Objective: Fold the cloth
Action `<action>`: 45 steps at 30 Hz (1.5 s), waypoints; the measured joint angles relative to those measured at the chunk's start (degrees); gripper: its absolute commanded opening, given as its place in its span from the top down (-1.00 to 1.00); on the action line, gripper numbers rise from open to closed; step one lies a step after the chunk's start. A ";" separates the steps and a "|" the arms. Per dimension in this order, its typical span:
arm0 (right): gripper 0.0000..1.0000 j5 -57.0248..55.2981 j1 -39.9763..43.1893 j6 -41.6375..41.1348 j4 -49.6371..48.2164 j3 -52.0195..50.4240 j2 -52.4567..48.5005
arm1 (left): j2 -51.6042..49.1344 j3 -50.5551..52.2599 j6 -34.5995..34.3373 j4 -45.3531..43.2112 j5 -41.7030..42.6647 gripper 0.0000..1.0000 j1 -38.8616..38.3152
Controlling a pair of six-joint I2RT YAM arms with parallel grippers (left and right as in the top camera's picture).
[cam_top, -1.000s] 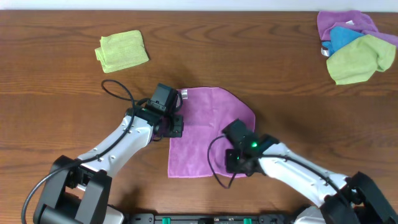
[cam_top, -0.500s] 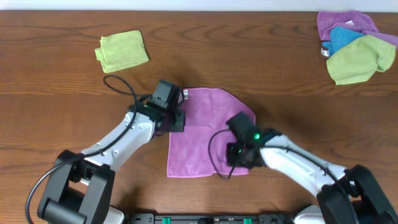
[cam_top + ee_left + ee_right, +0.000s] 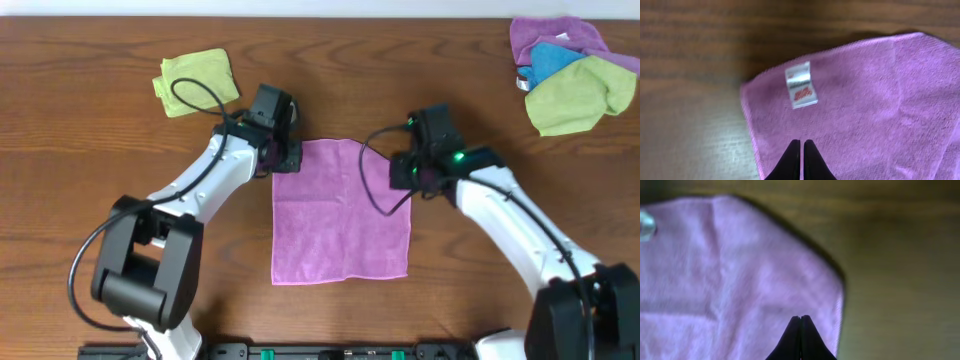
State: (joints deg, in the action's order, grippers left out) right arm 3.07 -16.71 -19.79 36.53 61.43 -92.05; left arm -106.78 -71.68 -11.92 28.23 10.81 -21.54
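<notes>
The magenta cloth (image 3: 340, 215) lies spread flat as a near-square in the middle of the table. My left gripper (image 3: 285, 158) is shut at the cloth's far left corner. In the left wrist view its closed tips (image 3: 801, 142) hover above the cloth (image 3: 865, 100) just inside the left edge, with the white tag (image 3: 801, 85) ahead of them. My right gripper (image 3: 408, 175) is shut at the far right corner. In the right wrist view its tips (image 3: 800, 316) hover above the cloth (image 3: 730, 270) close to the right edge. Neither gripper has fabric pinched that I can see.
A folded lime-green cloth (image 3: 197, 80) lies at the far left. At the far right corner is a heap of a lavender cloth (image 3: 555, 35), a blue cloth (image 3: 552, 60) and a lime-green cloth (image 3: 580, 95). The wooden table (image 3: 100, 170) surrounds the cloth.
My shut right gripper rose and moved away from me to the cloth's far right corner; the shut left one moved a shorter way, near the far left corner. The far right corner is still slanted and the cloth's shape is little changed.
</notes>
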 measured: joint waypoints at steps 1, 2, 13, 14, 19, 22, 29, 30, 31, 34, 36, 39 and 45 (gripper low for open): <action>0.97 0.20 0.63 0.39 0.00 0.57 -1.16 | -0.76 -1.01 0.17 0.39 0.17 0.88 0.02; 0.97 0.57 1.27 0.90 -0.02 1.14 -2.97 | -1.46 -1.90 0.24 0.66 0.28 0.88 0.02; 0.96 4.37 1.36 2.27 -2.36 1.97 -9.31 | -2.12 -2.78 0.42 5.42 0.81 0.88 0.02; 0.97 4.52 1.36 2.29 -2.73 1.97 -9.33 | -2.12 -2.78 0.42 5.46 0.83 0.89 0.02; 0.97 5.77 1.36 2.45 -4.66 2.32 -10.27 | -2.86 -2.91 0.42 4.70 0.83 0.88 0.02; 0.97 7.04 1.36 2.47 -4.81 2.49 -12.00 | -5.20 -3.04 0.42 4.59 0.85 0.88 0.02; 0.97 8.11 0.87 2.47 -4.94 2.49 -13.05 | -7.76 -3.04 0.42 4.52 0.85 0.88 0.02; 0.97 8.09 0.70 2.47 -5.07 2.49 -13.05 | -7.76 -3.04 0.42 4.46 0.85 0.88 0.02; 0.97 8.11 0.52 2.47 -5.40 2.49 -13.07 | -7.76 -3.04 0.42 4.28 0.83 0.88 0.02; 0.97 8.13 -0.02 2.47 -6.01 2.56 -13.75 | -7.78 -3.04 0.42 3.43 0.85 0.88 0.02; 0.97 8.37 -0.20 2.47 -6.38 2.60 -15.32 | -7.78 -3.04 0.42 3.17 0.85 0.88 0.02; 0.96 8.87 -0.22 2.47 -6.99 3.08 -17.33 | -8.13 -3.04 0.42 2.82 0.85 0.88 0.02; 0.97 9.62 -0.37 2.47 -9.01 3.76 -18.49 | -8.96 -3.04 0.42 0.59 0.83 0.88 0.02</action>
State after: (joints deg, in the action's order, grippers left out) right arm 12.69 -17.08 -17.32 27.53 65.19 -110.54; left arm -115.74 -74.72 -11.51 28.82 11.64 -21.52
